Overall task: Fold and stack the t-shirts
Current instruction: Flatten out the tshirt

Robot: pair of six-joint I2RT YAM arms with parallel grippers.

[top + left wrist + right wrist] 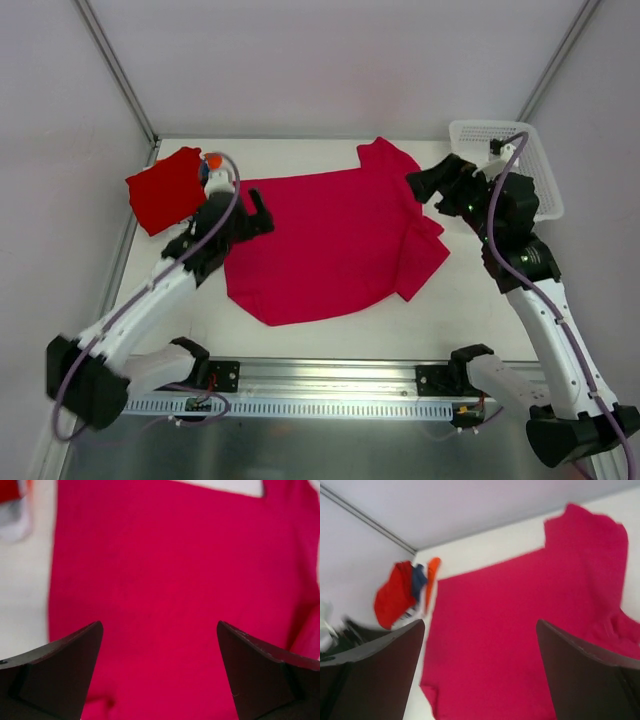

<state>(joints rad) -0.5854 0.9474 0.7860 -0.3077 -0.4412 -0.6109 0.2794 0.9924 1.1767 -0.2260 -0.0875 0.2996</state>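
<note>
Magenta-pink t-shirt: unfolded, spread flat across middle of table, lying sideways. Straight hem edge to the left, shoulders to the right. Far sleeve sticks out flat toward the back edge. Near-right sleeve is rumpled and doubled over on itself. Near edge runs in a curve. Body mostly smooth, a few shallow creases.

Red t-shirt: folded to a small square, at far-left corner, turned at an angle, tilted rather than flat. Close to the magenta one.

Orange t-shirt and blue t-shirt: only edges show, bunched against the red shirt's right side. Fold state cannot be told.
</note>
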